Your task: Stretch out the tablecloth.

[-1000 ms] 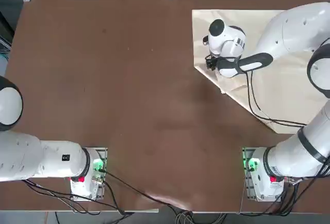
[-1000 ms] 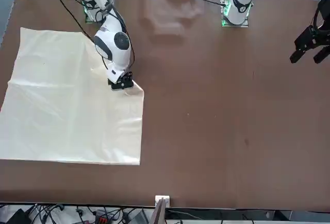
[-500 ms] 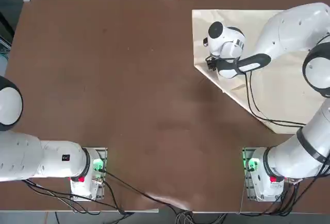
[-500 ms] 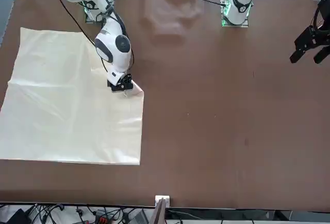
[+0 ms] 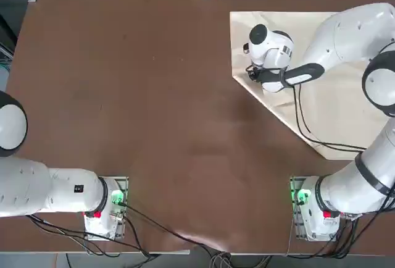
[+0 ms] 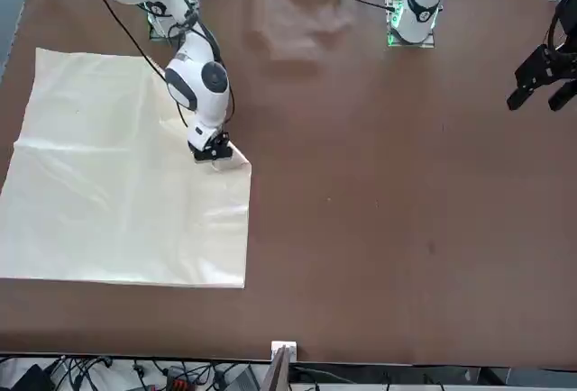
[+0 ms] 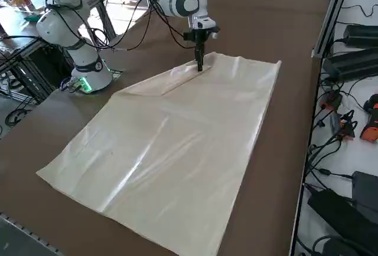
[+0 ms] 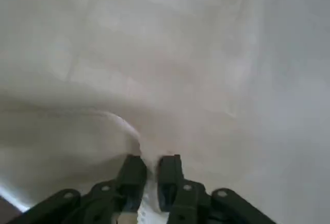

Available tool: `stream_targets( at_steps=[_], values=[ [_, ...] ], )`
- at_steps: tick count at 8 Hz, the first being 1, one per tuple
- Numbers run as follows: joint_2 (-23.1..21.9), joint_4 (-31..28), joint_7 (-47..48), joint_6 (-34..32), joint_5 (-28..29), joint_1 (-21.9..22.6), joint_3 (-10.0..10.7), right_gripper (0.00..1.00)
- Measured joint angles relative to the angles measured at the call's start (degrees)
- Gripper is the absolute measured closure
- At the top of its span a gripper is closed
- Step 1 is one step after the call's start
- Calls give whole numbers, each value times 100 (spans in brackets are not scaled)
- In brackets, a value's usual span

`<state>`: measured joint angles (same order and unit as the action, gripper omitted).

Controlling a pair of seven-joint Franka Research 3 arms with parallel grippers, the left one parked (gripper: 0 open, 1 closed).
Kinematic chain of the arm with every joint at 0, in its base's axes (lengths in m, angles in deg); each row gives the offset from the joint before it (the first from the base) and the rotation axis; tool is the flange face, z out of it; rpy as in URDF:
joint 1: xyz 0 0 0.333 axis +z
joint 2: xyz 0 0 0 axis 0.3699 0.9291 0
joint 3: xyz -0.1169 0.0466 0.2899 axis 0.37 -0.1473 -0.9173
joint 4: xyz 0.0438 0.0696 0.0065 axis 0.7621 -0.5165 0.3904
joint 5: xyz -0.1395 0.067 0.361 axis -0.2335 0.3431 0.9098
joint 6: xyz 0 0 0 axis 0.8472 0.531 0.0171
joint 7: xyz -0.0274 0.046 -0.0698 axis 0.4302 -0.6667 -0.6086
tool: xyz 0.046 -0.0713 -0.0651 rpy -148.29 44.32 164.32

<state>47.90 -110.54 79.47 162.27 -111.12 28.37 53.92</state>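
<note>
Tablecloth [image 5: 327,95] lies on my right half of the brown table [image 5: 136,95], 1 corner folded over. I see the right gripper [image 6: 215,152] at that folded edge, jaws pinched narrow on the fabric. Bare table lies open leftward.

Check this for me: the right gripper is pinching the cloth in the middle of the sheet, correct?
Not quite. The right gripper is pinching the cloth at its folded-over corner, not the middle; the right side view shows the fingers down on that fold.
</note>
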Motion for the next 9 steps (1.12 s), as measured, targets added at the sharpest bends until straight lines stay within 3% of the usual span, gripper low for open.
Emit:
stream_targets(
  at_steps=[2, 5, 9],
  values=[
    [0, 15, 171, 0, 1, 7, 0, 96],
    [0, 48, 648, 2, 220, 50, -41, 97],
    [-12, 65, 1476, -10, 938, 237, -313, 97]
  ],
)
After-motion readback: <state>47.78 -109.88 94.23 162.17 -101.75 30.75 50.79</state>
